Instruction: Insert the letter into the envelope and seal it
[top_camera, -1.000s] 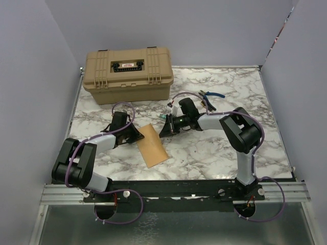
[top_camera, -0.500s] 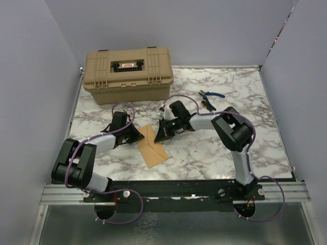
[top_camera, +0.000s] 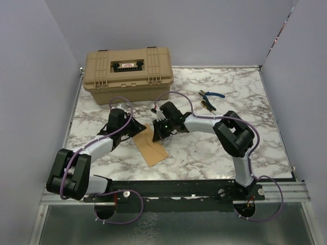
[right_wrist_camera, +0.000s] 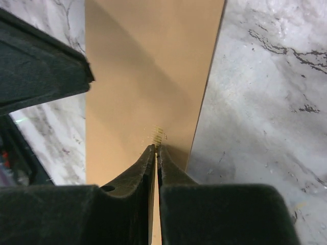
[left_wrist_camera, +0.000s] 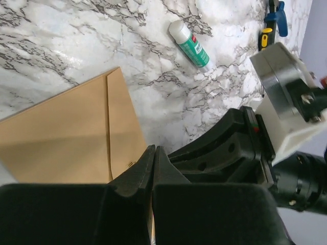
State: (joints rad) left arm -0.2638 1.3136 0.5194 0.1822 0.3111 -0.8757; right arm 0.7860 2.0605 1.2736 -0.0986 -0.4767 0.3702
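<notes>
Orange-brown envelope (top_camera: 152, 148) lies flat on the marble table (top_camera: 230, 87) between the arms. No separate letter shows; it is probably already inside. Left gripper (left_wrist_camera: 153, 153) is raised clear of it and right gripper (right_wrist_camera: 156, 149), fingers together, bears on its far end; sealing likely remains. Glue stick (left_wrist_camera: 189, 43) lies beyond.

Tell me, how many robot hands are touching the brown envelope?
1. The left hand is shut above the envelope at its far left edge; the right hand is shut on its far right edge. Neither is hidden.
</notes>
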